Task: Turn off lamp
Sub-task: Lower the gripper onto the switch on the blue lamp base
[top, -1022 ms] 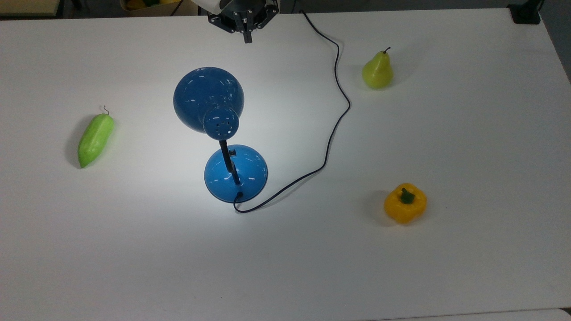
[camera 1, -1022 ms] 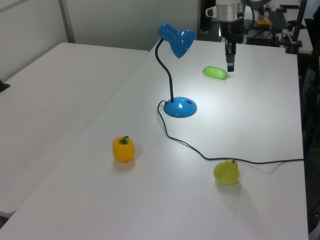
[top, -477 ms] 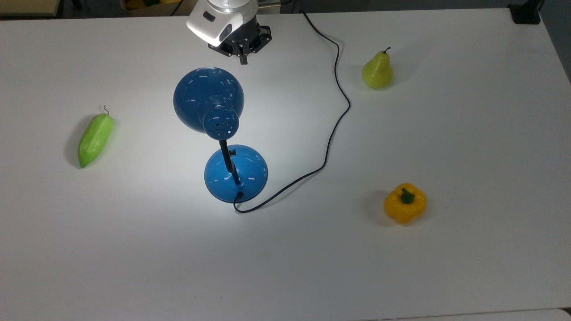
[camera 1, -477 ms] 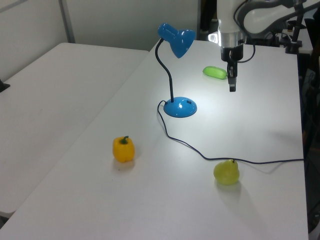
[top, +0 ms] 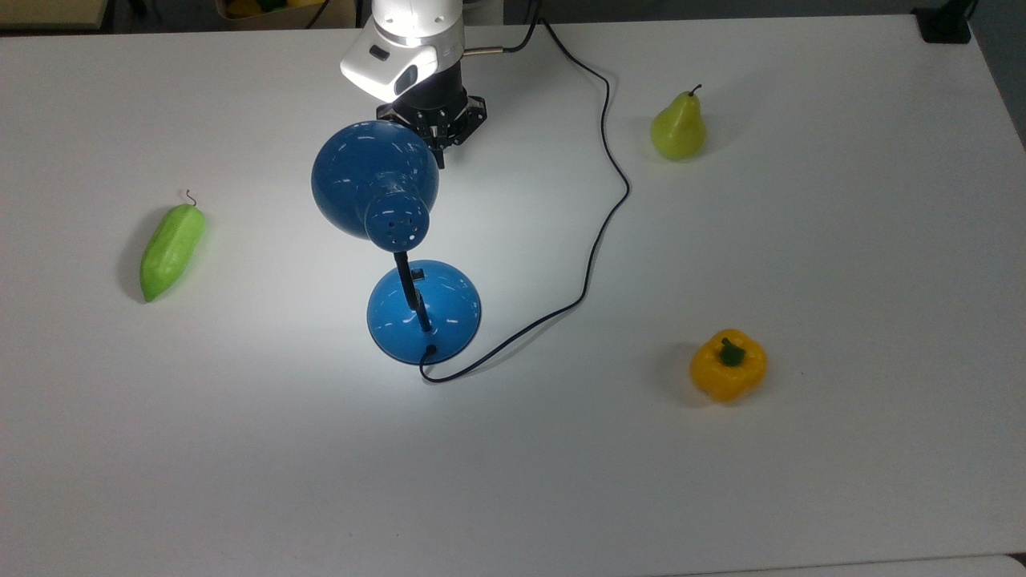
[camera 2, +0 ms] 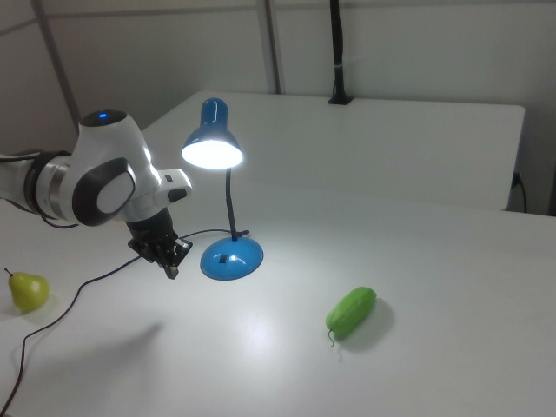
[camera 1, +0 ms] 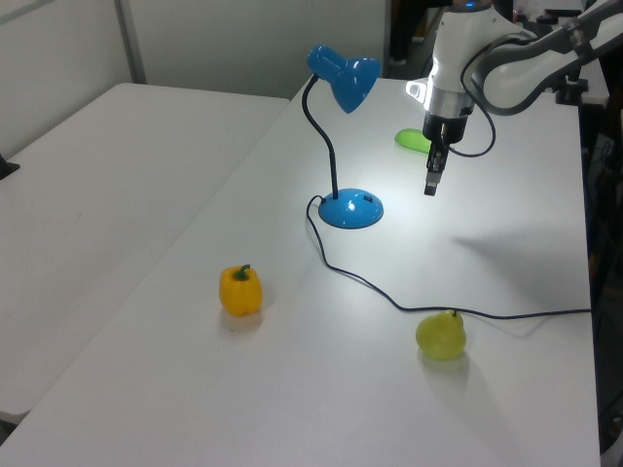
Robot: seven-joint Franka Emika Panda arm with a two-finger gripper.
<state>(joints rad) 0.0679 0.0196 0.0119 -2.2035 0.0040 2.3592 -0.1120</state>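
The blue lamp is lit and throws a bright pool on the white table [top: 801, 481]. In the top view its dome shade [top: 361, 172] sits above its round base [top: 449, 316], which carries a small switch [top: 417, 275]. The black cord [top: 609, 160] loops off to the top view's right. My gripper [top: 439, 154] hangs fingers-down and shut, with nothing held, just off the shade's upper right rim. In the left view the gripper [camera 1: 429, 185] hovers to the right of the base [camera 1: 350, 209]. In the right view the gripper [camera 2: 172, 270] is left of the base [camera 2: 233, 259].
A green pear [top: 678, 128] stands at the top view's upper right, beyond the cord. A yellow bell pepper [top: 728, 365] lies at the lower right. A green cucumber-like vegetable [top: 171, 250] lies at the left.
My gripper has come from the table's far edge toward the lamp, down the top view and leftward and lower in the left view. The lamp stays lit and unmoved.
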